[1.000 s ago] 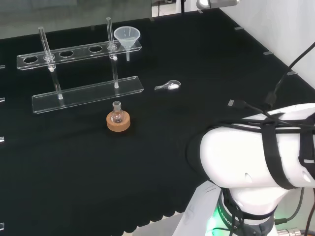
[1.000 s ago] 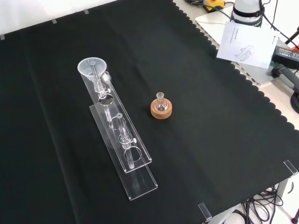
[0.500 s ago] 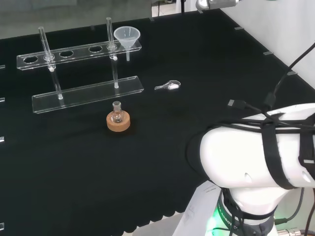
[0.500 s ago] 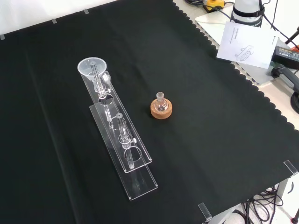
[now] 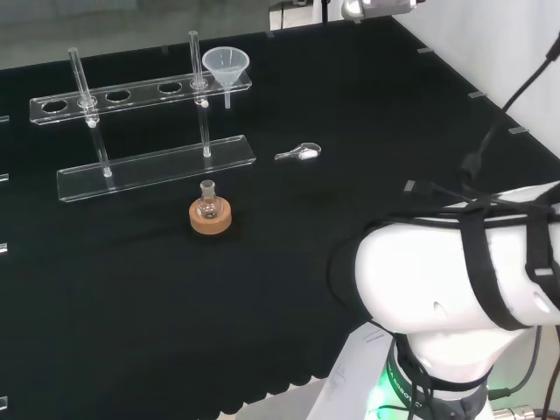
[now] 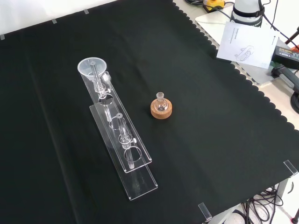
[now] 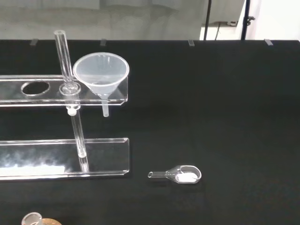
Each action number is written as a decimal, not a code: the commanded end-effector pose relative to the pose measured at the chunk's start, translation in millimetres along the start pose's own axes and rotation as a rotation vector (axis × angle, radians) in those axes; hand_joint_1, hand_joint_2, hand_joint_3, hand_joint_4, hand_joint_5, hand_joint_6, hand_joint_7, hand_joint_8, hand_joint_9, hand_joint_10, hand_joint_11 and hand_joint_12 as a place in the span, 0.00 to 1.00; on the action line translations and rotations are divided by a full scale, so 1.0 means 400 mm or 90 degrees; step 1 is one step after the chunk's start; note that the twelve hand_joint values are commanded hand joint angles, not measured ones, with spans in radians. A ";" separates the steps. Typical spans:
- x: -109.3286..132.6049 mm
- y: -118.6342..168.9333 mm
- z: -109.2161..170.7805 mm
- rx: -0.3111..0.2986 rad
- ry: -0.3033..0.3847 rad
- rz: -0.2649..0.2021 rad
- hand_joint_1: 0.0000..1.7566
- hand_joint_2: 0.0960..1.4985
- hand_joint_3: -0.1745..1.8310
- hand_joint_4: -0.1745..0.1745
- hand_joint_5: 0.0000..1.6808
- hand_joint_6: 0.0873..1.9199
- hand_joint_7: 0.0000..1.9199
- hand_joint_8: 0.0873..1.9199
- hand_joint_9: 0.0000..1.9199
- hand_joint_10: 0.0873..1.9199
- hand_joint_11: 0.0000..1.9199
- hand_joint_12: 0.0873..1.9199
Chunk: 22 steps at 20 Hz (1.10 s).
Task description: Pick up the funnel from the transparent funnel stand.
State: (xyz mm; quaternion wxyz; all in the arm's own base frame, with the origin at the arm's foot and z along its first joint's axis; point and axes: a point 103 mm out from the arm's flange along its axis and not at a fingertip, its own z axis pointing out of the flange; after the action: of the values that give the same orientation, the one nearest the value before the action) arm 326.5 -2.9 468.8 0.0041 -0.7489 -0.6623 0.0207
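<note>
Head view: black cloth [image 5: 289, 289] over bench. Clear funnel stand [image 5: 144, 131] far left: upper shelf w/ round holes on two thin posts above a flat base plate. Clear funnel [image 5: 226, 66] seated in rightmost hole of upper shelf, upright, cone up, stem poking down thru shelf. Small round flask [image 5: 208, 203] on cork ring [image 5: 211, 218], just in front of stand base, apart from it. Clear scoop [image 5: 299, 153] w/ a bit of white powder, flat on cloth, right of stand base. Big white arm link [image 5: 455, 306] w/ black straps and cables at lower right.

Front view: stand [image 6: 121, 144] runs diagonally, upper left to lower centre. Funnel [image 6: 92, 67] at stand's upper-left end, wide mouth toward camera, untouched. Flask [image 6: 160, 103] on cork ring [image 6: 161, 111] to right of stand, near but not touching. Paper sheet [image 6: 245, 41] past cloth's scalloped edge, top right.

Wrist view: funnel [image 7: 101, 77] close, sitting in end hole of shelf, stem hanging below shelf, beside a tall clear post [image 7: 63, 58]. Stand base plate [image 7: 65, 157] underneath. Scoop [image 7: 180, 174] w/ white powder on cloth, apart from base. Flask mouth [image 7: 32, 218] and cork ring edge at frame border.

Hand's fingers: cannot tell whether apart or together. Funnel in stand, nothing touching it.
</note>
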 end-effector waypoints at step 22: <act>0.123 0.488 0.256 0.146 -0.053 -0.080 0.28 0.54 0.22 0.56 0.10 0.00 0.00 0.20 0.08 0.34 0.03 0.75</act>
State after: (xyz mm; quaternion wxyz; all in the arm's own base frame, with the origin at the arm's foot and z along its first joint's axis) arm 484.1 3.2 387.3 0.0528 -0.7221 -0.6830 0.0964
